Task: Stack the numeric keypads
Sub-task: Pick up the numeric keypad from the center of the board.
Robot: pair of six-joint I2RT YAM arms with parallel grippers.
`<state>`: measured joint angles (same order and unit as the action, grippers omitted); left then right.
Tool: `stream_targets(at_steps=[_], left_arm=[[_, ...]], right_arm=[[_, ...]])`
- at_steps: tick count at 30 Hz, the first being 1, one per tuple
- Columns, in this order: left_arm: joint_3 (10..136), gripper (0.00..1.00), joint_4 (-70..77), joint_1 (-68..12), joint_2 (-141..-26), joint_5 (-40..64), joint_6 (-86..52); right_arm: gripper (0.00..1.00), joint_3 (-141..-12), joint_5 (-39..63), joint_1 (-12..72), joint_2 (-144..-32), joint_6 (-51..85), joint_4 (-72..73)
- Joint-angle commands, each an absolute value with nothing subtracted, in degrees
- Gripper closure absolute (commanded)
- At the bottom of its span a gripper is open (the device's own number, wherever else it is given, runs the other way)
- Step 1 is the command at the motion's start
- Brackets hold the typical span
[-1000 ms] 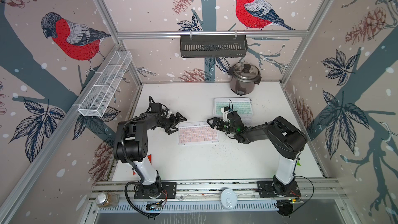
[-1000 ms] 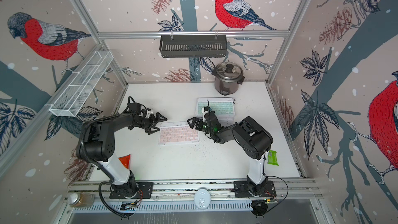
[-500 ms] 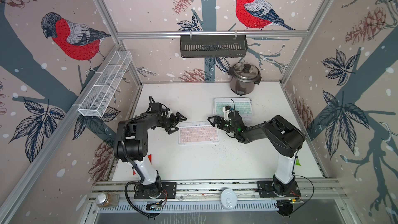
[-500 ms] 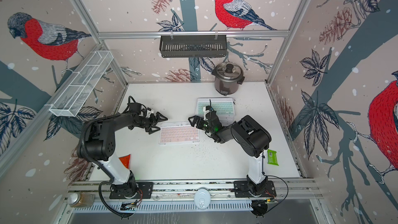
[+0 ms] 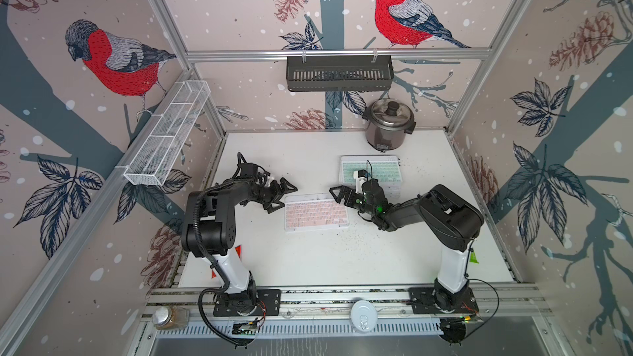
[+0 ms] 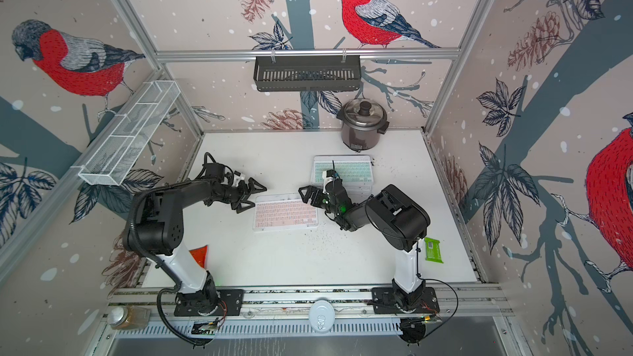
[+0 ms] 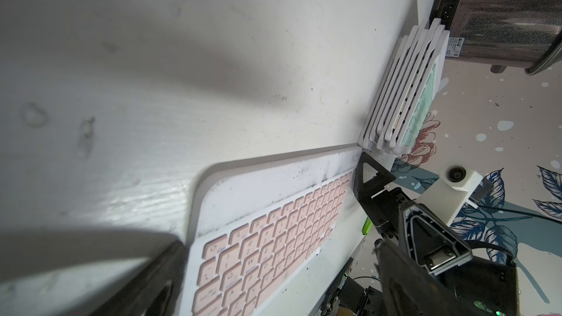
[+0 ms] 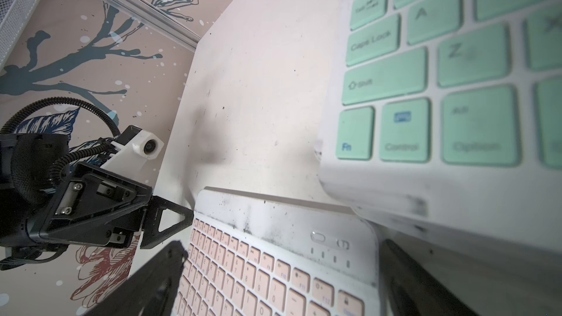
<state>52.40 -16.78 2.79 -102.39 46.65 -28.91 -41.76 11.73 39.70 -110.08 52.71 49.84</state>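
Obs., bimanual cell, white tabletop (image 5: 308,261).

- A thin rectangular keypad with pale pink keys and a white frame (image 5: 317,213) (image 6: 286,212) is lying flat, keys up, mid-table, directly between the two arms. Dark smudges are showing on the blank strip of its frame above the keys in both wrist views (image 7: 273,238) (image 8: 273,269).
- A stack of several white-framed keypads topped by one with mint-green keys (image 5: 376,169) (image 6: 346,169) is sitting behind and to the right of the pink one, just in front of a round steel rice cooker with a black lid knob (image 5: 388,125). In the left wrist view the layers (image 7: 404,92) are sitting staggered, edges not flush. The pink keypad's rear right corner is lying close to the stack's near left corner.
- The left gripper (image 5: 279,196) (image 6: 251,198) is hovering low at the pink keypad's left short edge, jaws spread wide, gripping nothing. One fingertip (image 8: 182,217) is sitting right at the rear left corner; I cannot tell whether it is touching.
- The right gripper (image 5: 340,195) (image 6: 308,195) is reaching in at the pink keypad's rear right corner, jaws also spread wide and empty; a finger (image 7: 369,183) is hanging over that corner, contact unclear.
- Fine dark specks (image 5: 346,234) are lying scattered on the table in front of the pink keypad's right end.
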Motion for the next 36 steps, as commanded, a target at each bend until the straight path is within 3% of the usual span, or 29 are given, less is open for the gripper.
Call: stream_targets(at_steps=[1, 24, 36], left_arm=[[50.76, 0.01, -21.76, 2.50, -104.22, 35.37, -28.02], [49.45, 0.01, -13.41, 1.24, -101.18, 44.21, -36.21], [54.57, 0.01, -8.56, -4.54, -104.17, 43.88, -41.87]], right_arm=[[0.01, -41.55, 23.35, 41.13, -109.27, 55.98, 56.63], [0.01, -48.06, 21.73, 43.67, -101.56, 51.94, 44.57], [0.00, -48.64, 21.67, 42.19, -102.07, 54.49, 45.80]])
